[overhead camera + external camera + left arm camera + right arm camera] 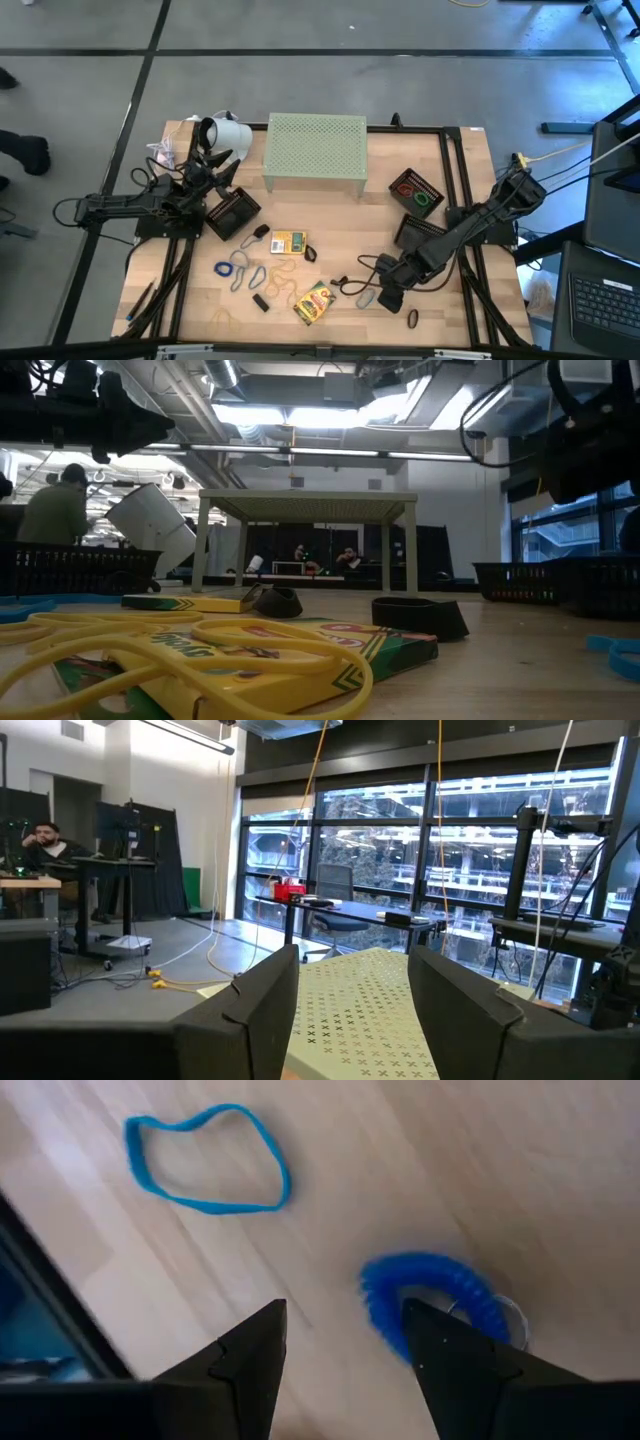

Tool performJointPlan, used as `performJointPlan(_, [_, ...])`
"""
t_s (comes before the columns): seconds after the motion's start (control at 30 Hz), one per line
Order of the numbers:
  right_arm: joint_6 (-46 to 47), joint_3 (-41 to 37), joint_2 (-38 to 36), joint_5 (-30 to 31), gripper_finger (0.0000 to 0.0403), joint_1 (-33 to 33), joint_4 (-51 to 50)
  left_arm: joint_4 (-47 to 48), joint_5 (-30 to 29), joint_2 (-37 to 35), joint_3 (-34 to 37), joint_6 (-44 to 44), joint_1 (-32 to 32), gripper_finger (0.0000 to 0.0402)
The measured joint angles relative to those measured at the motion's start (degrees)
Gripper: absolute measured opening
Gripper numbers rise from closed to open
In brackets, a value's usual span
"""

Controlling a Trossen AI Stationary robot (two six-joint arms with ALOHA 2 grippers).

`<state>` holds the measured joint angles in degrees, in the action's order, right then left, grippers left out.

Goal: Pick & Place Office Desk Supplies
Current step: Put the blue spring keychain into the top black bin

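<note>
Wooden counter (330, 215), supplies strewn: the right pincer (345, 1345) is hung low, jaws parted and empty, beside a blue coil ring (440, 1295), seemingly lined up for a pick. The left pincer (350, 1010) is parked wide, idle, beside a mesh stand (232, 212). Box lettering is unreadable.

A grey concrete floor (300, 80) with dark seams surrounds the wooden table (330, 215); tall windows (420, 850) stand behind desks, bright ceiling lights (290, 415) overhead, a seated person (45, 835) far left

Left hand (350, 1010) raised, fingers apart; right hand (345, 1365) low, pointed down, fingers apart.
</note>
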<state>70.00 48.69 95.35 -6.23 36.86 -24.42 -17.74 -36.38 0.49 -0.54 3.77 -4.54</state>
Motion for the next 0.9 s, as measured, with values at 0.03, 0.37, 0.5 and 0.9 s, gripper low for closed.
performJointPlan(0.03, [-0.6,0.0,0.5,0.0,0.0203,0.0,-0.2,0.0,0.0,0.0,0.0,0.0,0.0,0.0185])
performJointPlan(0.37, [-13.7,0.1,1.6,7.8,0.0163,0.1,0.1,0.0,0.0,0.0,0.0,0.0,0.0,0.0185])
performJointPlan(0.5, [-19.6,0.0,1.8,13.9,0.0119,0.1,0.0,0.0,0.0,0.0,0.0,0.0,0.0,0.0186])
performJointPlan(0.9, [-24.0,-0.2,1.9,28.2,0.0011,-0.1,0.2,0.0,0.0,0.0,0.0,0.0,0.0,0.0187])
